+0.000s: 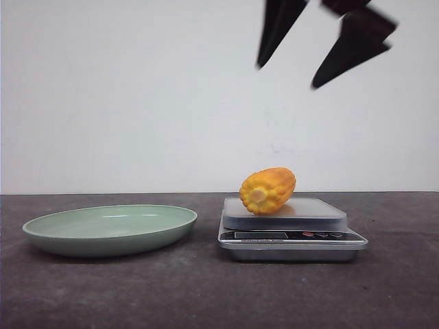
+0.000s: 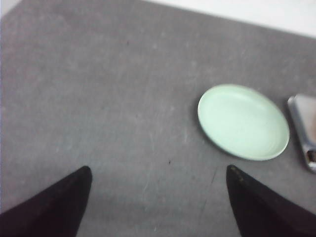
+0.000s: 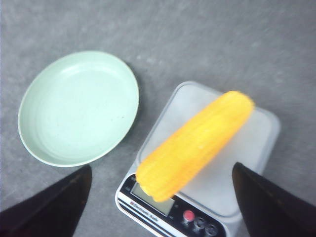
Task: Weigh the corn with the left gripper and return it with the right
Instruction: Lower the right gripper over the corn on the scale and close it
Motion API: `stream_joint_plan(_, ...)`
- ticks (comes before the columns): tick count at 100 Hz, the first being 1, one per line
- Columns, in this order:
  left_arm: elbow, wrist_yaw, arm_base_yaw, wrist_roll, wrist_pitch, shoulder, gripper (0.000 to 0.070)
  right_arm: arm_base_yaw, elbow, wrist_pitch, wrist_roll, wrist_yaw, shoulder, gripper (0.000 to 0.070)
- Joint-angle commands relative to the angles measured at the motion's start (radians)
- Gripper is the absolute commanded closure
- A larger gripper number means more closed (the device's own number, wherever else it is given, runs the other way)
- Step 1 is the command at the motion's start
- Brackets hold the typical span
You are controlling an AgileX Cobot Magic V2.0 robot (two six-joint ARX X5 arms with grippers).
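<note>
The orange-yellow corn (image 1: 269, 190) lies on its side on the platform of a silver digital scale (image 1: 288, 236), its paler blunt end toward the camera. My right gripper (image 1: 287, 77) hangs open and empty well above the scale, only its two black fingers in the front view. In the right wrist view the corn (image 3: 197, 143) lies diagonally on the scale (image 3: 254, 143), between and far below the spread fingers of the right gripper (image 3: 161, 167). My left gripper (image 2: 158, 168) is open and empty above bare table, away from the plate, and is out of the front view.
A pale green plate (image 1: 110, 229) sits empty on the dark grey table left of the scale; it also shows in the left wrist view (image 2: 243, 122) and the right wrist view (image 3: 79, 108). The scale's edge (image 2: 302, 128) shows beside the plate. A white wall stands behind.
</note>
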Motion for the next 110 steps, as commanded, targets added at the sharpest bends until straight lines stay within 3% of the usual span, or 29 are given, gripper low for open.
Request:
stream_joint_plan(1, -0.02, 0.003, -0.001, 0.01, -0.018, -0.003, 0.0191, 0.016, 0.034, 0.006, 0.033, 0.032, 0.054, 0.0124)
stream_joint_plan(21, -0.094, 0.064, -0.001, 0.006, 0.007, -0.003, 0.0191, 0.02, 0.04, 0.048, 0.083, 0.034, 0.149, 0.0123)
stream_joint_plan(90, -0.099, 0.078, -0.001, -0.002, 0.011, -0.003, 0.0191, 0.01, 0.04, 0.095, 0.172, 0.035, 0.361, 0.0121)
stream_joint_plan(110, -0.099, 0.08, -0.001, -0.002, 0.005, -0.004, 0.0191, 0.017, 0.04, 0.1, 0.172, 0.088, 0.372, 0.0342)
